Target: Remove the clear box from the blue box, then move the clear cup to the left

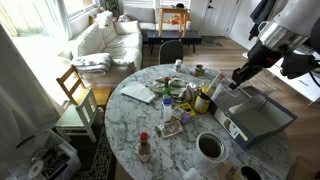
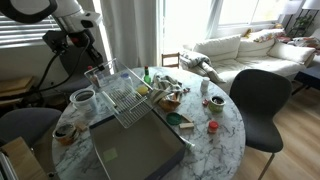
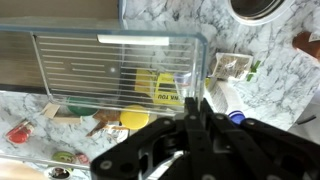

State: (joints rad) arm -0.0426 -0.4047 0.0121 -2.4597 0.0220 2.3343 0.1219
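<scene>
The clear box [image 2: 124, 95] is a see-through rectangular box with a pale rim, lifted and tilted over the table just beyond the blue box [image 2: 135, 152]. It fills the upper left of the wrist view [image 3: 110, 68]. My gripper [image 3: 190, 108] is shut on the box's near wall and shows in both exterior views [image 2: 97, 62] [image 1: 238, 78]. The blue box [image 1: 257, 117] is large, shallow and slate blue-grey, at the table's edge. The clear cup [image 1: 210, 147] is short and round with a dark inside. It stands beside the blue box [image 2: 83, 97] and at the top right of the wrist view [image 3: 265, 8].
Clutter fills the middle of the round marble table [image 1: 125, 125]: a yellow-lidded jar [image 1: 203, 101], packets, a red-capped bottle [image 1: 144, 149], a green lid [image 2: 175, 118] and a small red thing [image 2: 212, 127]. A dark chair [image 2: 262, 100] and a wooden chair [image 1: 75, 90] stand at the table.
</scene>
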